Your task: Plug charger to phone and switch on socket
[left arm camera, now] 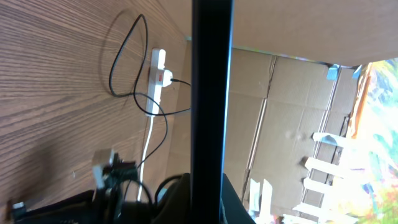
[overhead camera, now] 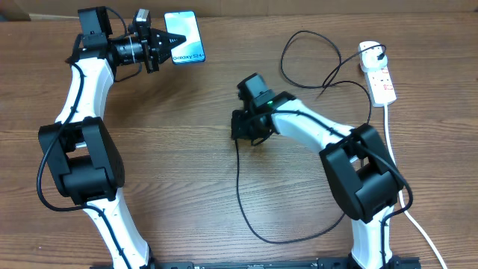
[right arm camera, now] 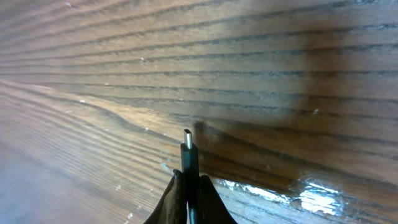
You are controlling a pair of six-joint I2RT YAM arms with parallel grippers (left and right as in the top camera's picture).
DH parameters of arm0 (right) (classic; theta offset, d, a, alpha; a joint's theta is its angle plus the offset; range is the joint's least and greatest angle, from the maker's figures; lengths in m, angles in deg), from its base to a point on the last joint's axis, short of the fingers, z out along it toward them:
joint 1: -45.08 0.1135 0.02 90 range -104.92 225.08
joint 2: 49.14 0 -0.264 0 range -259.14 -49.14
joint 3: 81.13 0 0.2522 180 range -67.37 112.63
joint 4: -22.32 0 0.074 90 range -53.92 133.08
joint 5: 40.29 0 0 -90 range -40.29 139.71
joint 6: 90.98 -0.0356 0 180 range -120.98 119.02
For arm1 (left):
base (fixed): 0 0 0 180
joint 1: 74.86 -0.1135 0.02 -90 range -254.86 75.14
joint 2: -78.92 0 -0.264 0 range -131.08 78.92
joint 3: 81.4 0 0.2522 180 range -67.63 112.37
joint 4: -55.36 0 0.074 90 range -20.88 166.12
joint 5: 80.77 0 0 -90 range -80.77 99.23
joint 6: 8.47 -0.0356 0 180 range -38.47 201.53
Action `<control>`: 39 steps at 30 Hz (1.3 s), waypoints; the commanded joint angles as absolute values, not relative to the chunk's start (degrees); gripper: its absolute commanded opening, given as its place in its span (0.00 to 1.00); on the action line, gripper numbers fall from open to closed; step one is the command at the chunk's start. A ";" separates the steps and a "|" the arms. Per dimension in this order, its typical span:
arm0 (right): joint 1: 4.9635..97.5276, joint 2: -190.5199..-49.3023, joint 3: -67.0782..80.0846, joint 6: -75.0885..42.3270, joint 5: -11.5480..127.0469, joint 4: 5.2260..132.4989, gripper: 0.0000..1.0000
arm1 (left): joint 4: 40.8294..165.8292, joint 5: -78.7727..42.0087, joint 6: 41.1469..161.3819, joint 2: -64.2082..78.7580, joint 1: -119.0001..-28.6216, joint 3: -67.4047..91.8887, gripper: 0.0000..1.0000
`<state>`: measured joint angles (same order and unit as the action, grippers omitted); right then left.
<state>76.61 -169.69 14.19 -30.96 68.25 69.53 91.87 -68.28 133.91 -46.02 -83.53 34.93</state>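
The phone [overhead camera: 184, 37], screen lit light blue, is at the table's far edge with my left gripper [overhead camera: 160, 46] shut on its left end. In the left wrist view the phone [left arm camera: 211, 93] shows edge-on as a black vertical bar between the dark fingers of that gripper [left arm camera: 211, 205]. My right gripper [overhead camera: 239, 128] is low over the table's middle, shut on the charger's plug tip [right arm camera: 188, 149], which sticks out past that gripper [right arm camera: 191, 180]. The black charger cable [overhead camera: 239, 187] loops over the table to the white socket [overhead camera: 377, 71] at the far right, also seen as the socket [left arm camera: 157, 78].
A thick white cord [overhead camera: 407, 202] runs from the socket down the table's right side. Loops of black cable [overhead camera: 299, 52] lie between the phone and the socket. Cardboard boxes [left arm camera: 292, 99] stand beyond the table's far edge.
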 commanded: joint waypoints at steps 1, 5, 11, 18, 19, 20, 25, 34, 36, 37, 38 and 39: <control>73.77 -168.93 14.14 -30.46 82.11 68.31 0.04 | 91.80 -70.25 132.31 -45.21 -83.83 35.69 0.04; 71.39 -168.93 14.14 -27.90 96.56 66.67 0.04 | 91.80 -70.58 132.33 -45.21 -83.81 35.69 0.04; 69.40 -168.93 14.14 -27.92 109.17 66.08 0.04 | 91.80 -72.72 132.36 -45.21 -83.59 35.69 0.04; 68.41 -168.93 14.14 -27.90 119.46 66.10 0.04 | 91.82 -74.03 132.36 -45.21 -82.91 35.69 0.04; 68.33 -168.93 14.14 -27.90 120.62 66.10 0.04 | 91.80 -74.55 132.36 -45.21 -82.78 35.69 0.04; 68.17 -168.93 14.14 -27.92 121.84 66.10 0.04 | 91.80 -74.88 132.36 -45.21 -82.67 35.69 0.04; 66.86 -168.93 14.14 -27.88 126.81 66.10 0.04 | 91.80 -76.00 132.36 -45.21 -81.89 35.69 0.04; 62.75 -168.82 14.12 -25.91 133.52 66.53 0.04 | 91.80 -76.37 132.29 -45.21 -81.01 35.69 0.04; 61.70 -168.51 14.12 -24.66 133.84 67.76 0.04 | 91.80 -76.48 132.29 -45.21 -80.77 35.69 0.04; 61.22 -168.18 14.12 -23.44 133.82 68.98 0.04 | 91.80 -76.59 132.29 -45.21 -80.55 35.69 0.04; 60.74 -167.85 14.12 -21.78 133.84 70.60 0.04 | 91.80 -76.59 132.29 -45.21 -80.31 35.69 0.04; 60.39 -167.40 14.12 -20.14 133.84 72.33 0.04 | 91.80 -76.57 132.20 -45.21 -80.03 35.69 0.04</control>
